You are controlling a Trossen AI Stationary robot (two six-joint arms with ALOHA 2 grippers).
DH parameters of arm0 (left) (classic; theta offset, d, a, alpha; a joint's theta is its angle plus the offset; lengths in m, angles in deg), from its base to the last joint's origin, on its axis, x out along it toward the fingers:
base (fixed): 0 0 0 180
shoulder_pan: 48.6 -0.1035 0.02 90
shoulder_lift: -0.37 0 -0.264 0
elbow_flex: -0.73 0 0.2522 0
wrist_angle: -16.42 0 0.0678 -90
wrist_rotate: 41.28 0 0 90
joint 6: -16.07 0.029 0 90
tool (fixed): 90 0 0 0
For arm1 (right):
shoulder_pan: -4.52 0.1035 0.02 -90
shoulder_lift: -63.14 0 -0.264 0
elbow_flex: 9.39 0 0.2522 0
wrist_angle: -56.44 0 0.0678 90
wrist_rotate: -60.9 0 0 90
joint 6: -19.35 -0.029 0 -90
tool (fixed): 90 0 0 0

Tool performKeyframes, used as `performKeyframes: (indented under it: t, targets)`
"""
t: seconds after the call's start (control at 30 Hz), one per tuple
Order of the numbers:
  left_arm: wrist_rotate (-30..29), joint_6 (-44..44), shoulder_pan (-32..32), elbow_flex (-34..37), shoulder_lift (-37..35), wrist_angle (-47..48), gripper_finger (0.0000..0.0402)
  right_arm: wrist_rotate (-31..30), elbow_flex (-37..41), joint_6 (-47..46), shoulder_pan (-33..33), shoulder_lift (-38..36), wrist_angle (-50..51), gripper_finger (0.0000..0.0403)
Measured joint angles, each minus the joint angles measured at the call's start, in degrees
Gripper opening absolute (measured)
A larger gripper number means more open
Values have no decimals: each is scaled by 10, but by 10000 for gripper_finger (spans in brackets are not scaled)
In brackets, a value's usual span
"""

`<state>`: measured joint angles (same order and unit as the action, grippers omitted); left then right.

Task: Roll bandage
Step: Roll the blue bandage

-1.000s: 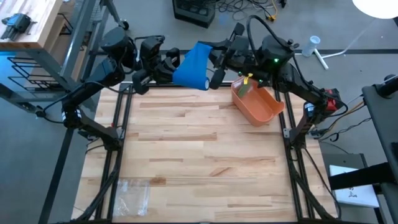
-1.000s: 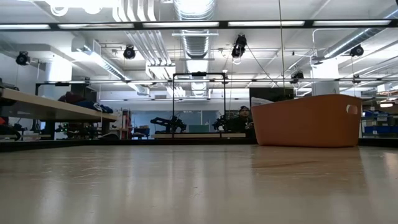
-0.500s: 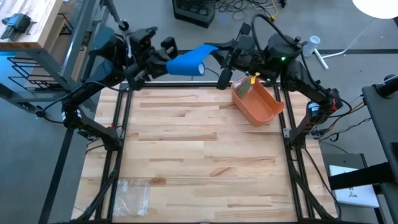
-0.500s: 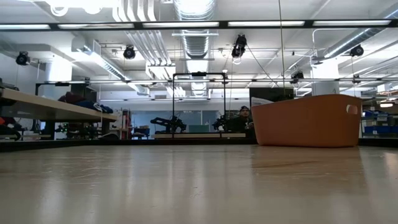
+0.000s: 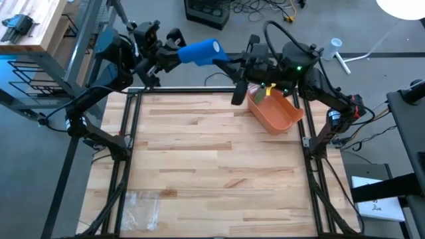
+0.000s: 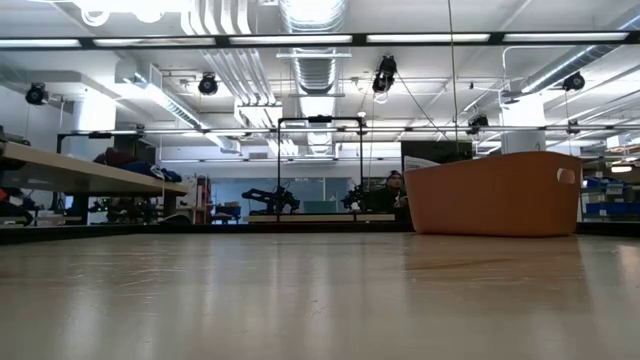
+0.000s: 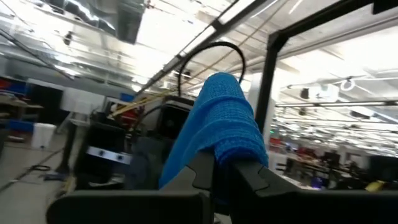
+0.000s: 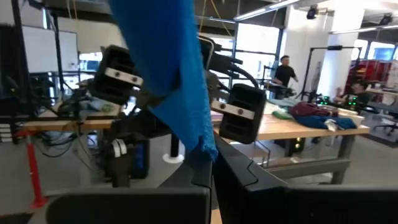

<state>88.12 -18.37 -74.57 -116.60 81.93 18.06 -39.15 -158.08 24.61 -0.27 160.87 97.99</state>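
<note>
My left gripper [image 5: 174,54] is clamped on one end of the blue bandage [image 5: 199,52], my right gripper [image 5: 229,61] pinching its loose tail, both above the far edge of the table [image 5: 212,159]. A second ago the bandage was already a roll; only its angle has changed. The orange bin [image 5: 275,111] sits at the right.
</note>
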Motion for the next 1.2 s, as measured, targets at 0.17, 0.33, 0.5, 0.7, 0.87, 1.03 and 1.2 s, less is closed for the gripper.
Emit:
performKeyframes:
  t: [0.17, 0.33, 0.5, 0.7, 0.87, 1.03, 1.2]
  targets:
    - [-43, 34, -2, 1, -1, 31, 9, -1, 0, -26, 4, -2, -1, 0]
    - [-91, 88, -2, 2, 0, 92, 9, 0, 0, -32, 14, -2, -1, 0]
    - [-149, 145, -1, 2, -1, 132, 9, -5, 0, -38, 30, -2, 0, 0]
    - [-156, 153, 0, 2, 11, 123, 9, -5, 0, -61, 30, 3, -5, 0]
    - [-154, 160, 1, 6, 17, 138, 9, -5, 0, -68, 33, 3, -8, 13]
    - [-152, 179, 1, 12, 17, 146, 9, -7, 0, -68, 34, 2, -9, 63]
    - [-149, 187, 6, 30, 17, 146, 9, -69, 0, -68, 35, 2, -12, 126]
